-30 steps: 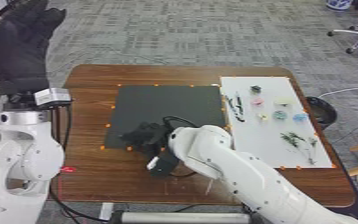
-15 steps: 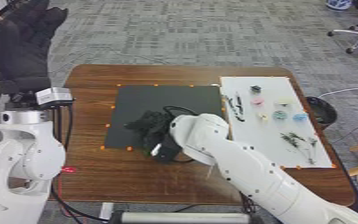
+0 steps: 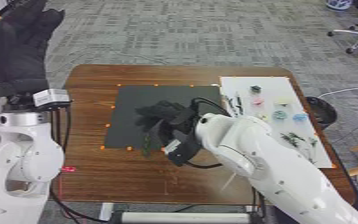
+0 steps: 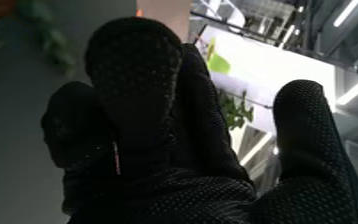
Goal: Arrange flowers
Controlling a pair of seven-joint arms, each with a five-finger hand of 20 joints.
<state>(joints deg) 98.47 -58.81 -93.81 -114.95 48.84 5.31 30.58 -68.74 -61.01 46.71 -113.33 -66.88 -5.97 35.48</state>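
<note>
My right hand (image 3: 165,114) is over the middle of the black mat (image 3: 140,97); its fingers are extended, with nothing seen between them and the thumb. In the right wrist view that hand (image 4: 149,145) has its thumb apart from its fingers. A thin green stem (image 3: 146,143) lies by the mat's near edge, and blurred green leaves (image 4: 51,40) show beside the fingertips. My left hand (image 3: 20,50) is raised beyond the table's left side, fingers straight. On the white sheet (image 3: 246,142) are a pink flower (image 3: 257,101), a teal one (image 3: 279,115), a blue one (image 3: 300,117) and green sprigs (image 3: 293,138).
Long dark tools (image 3: 238,106) lie along the white sheet's left side. Orange markers edge the mat and sheet on the brown table (image 3: 113,175). A black bin (image 3: 320,111) stands off the table's right side, and a black cable loops by my right wrist.
My right hand has risen from over the mat's near middle, shifting only a little sideways. The green stem there has come into view. The left hand has barely moved.
</note>
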